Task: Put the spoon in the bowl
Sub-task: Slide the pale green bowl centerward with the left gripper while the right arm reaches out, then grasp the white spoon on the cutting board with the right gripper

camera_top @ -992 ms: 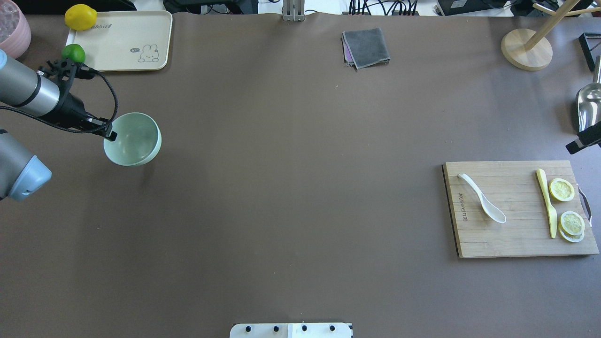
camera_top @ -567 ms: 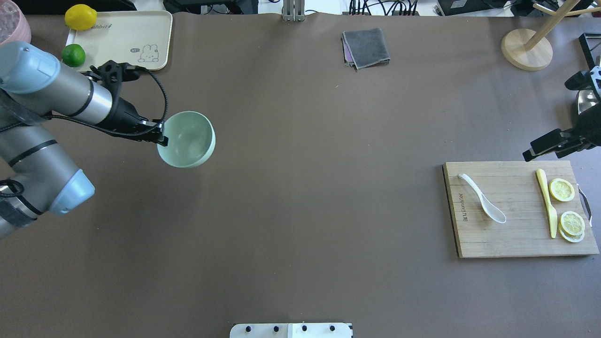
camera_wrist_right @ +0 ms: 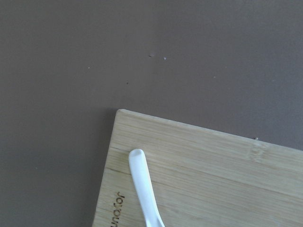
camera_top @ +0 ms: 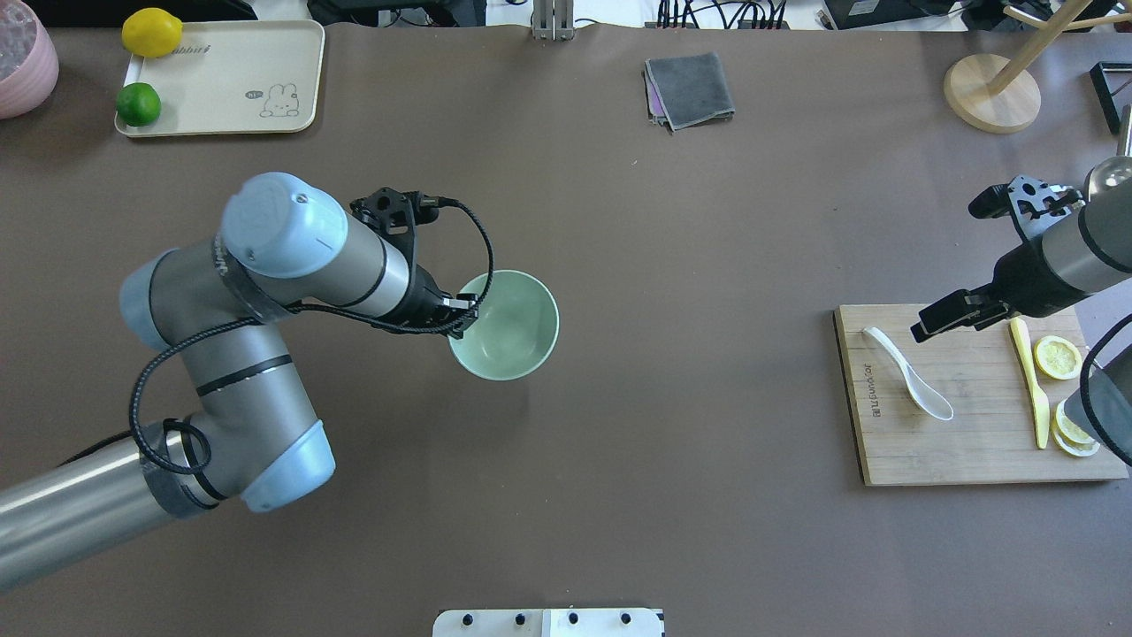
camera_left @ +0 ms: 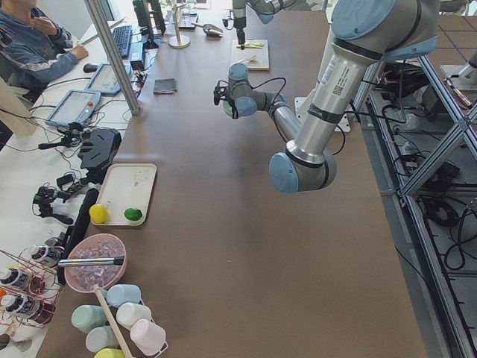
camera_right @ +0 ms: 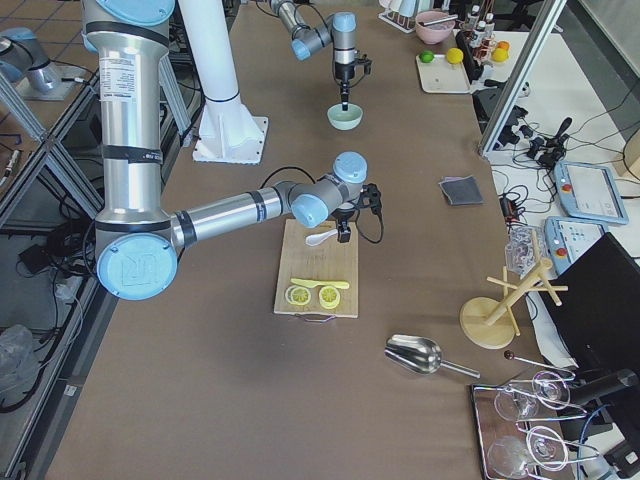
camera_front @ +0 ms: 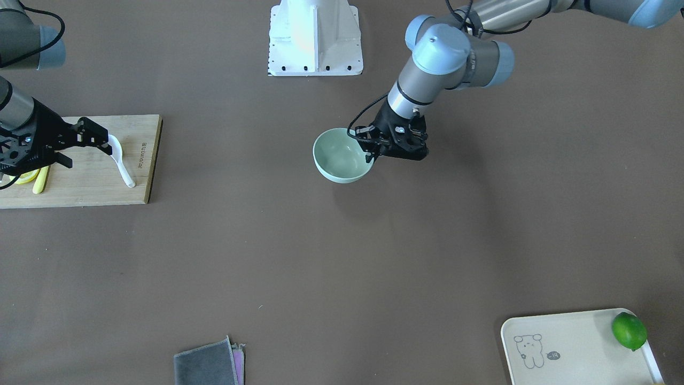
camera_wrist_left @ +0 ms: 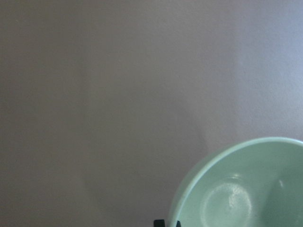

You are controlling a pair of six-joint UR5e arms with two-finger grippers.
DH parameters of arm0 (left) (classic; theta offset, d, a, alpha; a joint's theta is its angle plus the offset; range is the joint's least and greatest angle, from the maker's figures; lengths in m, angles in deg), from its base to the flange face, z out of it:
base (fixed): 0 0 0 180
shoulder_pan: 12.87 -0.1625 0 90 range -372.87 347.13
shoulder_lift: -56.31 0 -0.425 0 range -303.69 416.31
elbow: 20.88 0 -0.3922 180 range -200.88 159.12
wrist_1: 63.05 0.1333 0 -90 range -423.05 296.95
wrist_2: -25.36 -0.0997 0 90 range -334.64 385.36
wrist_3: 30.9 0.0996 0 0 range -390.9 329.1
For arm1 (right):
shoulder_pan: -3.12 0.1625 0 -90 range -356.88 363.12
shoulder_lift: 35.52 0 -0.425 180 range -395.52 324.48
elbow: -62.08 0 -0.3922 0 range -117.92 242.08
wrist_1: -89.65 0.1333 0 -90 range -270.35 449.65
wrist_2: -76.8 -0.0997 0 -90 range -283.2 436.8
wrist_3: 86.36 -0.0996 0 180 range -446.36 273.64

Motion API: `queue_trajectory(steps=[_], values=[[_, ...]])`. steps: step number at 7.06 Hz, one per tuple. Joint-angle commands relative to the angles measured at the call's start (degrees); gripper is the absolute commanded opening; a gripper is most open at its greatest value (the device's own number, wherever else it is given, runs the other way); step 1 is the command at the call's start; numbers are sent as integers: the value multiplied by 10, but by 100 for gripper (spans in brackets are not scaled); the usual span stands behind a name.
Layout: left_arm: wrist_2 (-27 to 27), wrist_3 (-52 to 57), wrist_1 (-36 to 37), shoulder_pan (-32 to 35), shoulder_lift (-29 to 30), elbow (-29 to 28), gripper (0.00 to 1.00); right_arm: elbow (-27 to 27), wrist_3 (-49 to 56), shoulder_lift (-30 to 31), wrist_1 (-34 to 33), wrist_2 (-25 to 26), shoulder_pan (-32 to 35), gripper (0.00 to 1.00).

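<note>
The pale mint-green bowl (camera_top: 513,329) hangs just above the table near its middle, and it also shows in the front view (camera_front: 340,158) and the left wrist view (camera_wrist_left: 246,194). My left gripper (camera_top: 462,317) is shut on the bowl's left rim. The white spoon (camera_top: 911,382) lies on the wooden cutting board (camera_top: 973,456), and it also shows in the front view (camera_front: 122,163) and the right wrist view (camera_wrist_right: 144,187). My right gripper (camera_top: 929,326) hovers above the board just right of the spoon's handle end, open and empty.
A yellow plastic knife (camera_top: 1030,380) and lemon slices (camera_top: 1059,357) lie on the board's right part. A cream tray (camera_top: 230,80) with a lime (camera_top: 138,103) and a lemon (camera_top: 151,32) is far left. A grey cloth (camera_top: 690,90) and a wooden stand (camera_top: 990,93) are at the back.
My left arm has carried the bowl rightward from the table's left side to near the middle. My right arm has come in from the right edge to over the board beside the spoon.
</note>
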Motion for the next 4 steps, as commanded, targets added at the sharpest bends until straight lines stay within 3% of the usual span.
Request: queue_trajectory(steps=[1,4], values=[[-67,-2,27,-72,24,-1,0,0,-1,-2,4,32,-38,93],[-69,-2,29,-81,25,-9,0,-18,6,-18,5,48,-65,79]])
